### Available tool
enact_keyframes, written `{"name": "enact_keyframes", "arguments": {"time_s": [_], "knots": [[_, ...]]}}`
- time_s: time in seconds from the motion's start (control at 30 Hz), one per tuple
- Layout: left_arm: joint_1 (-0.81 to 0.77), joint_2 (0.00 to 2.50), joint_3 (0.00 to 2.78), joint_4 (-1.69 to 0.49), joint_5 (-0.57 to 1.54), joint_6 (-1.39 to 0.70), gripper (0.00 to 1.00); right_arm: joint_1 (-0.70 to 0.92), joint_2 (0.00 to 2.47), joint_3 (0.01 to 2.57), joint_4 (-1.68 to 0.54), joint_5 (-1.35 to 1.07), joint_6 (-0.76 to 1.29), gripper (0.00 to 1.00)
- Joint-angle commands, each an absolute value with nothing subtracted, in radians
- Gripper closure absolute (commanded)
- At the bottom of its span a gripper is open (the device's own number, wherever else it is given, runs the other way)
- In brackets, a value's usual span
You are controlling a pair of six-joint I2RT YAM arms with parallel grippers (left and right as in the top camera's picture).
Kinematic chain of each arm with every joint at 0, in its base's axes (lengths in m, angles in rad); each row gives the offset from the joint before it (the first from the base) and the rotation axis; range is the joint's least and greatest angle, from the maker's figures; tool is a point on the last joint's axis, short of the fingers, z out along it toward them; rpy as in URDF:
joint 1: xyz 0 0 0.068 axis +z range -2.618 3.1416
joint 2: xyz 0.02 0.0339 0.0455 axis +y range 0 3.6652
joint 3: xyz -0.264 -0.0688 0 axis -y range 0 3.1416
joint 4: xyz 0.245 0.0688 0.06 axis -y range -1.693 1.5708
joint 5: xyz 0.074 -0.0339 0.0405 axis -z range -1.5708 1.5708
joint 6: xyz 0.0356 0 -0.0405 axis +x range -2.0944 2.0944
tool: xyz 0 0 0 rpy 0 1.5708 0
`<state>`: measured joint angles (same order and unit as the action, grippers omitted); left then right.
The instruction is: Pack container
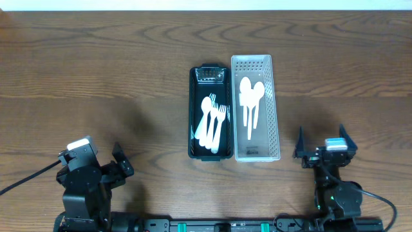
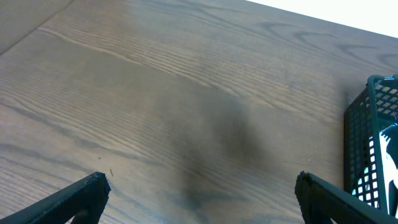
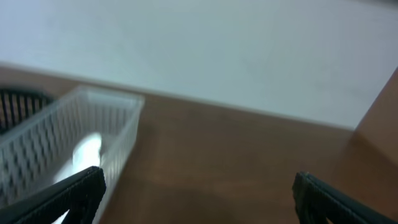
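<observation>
A black mesh container [image 1: 193,109] stands at the table's middle and holds several white plastic forks [image 1: 214,122]. A white mesh container [image 1: 275,109] touches its right side and holds white plastic spoons [image 1: 251,96]. My left gripper [image 1: 119,164] is open and empty near the front left, far from both containers. My right gripper [image 1: 322,147] is open and empty at the front right. The left wrist view shows the black container's corner [image 2: 367,143]. The right wrist view shows the white container [image 3: 118,124], blurred.
Bare brown wood table surrounds the containers. A white wall [image 3: 249,50] lies past the table's far edge.
</observation>
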<state>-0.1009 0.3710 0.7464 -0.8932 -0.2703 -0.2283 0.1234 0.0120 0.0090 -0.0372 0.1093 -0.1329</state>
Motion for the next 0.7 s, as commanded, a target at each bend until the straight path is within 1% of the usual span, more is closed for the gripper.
{"name": "enact_keyframes", "arguments": {"time_s": [0.0, 0.67], "knots": [[-0.101, 0.371, 0.744, -0.894, -0.290, -0.222, 0.02, 0.101, 0.005, 0.006, -0.069, 0.096, -0.163, 0.01], [-0.101, 0.371, 0.744, -0.894, -0.290, -0.222, 0.02, 0.100, 0.005, 0.006, -0.068, 0.071, -0.162, 0.01]]}}
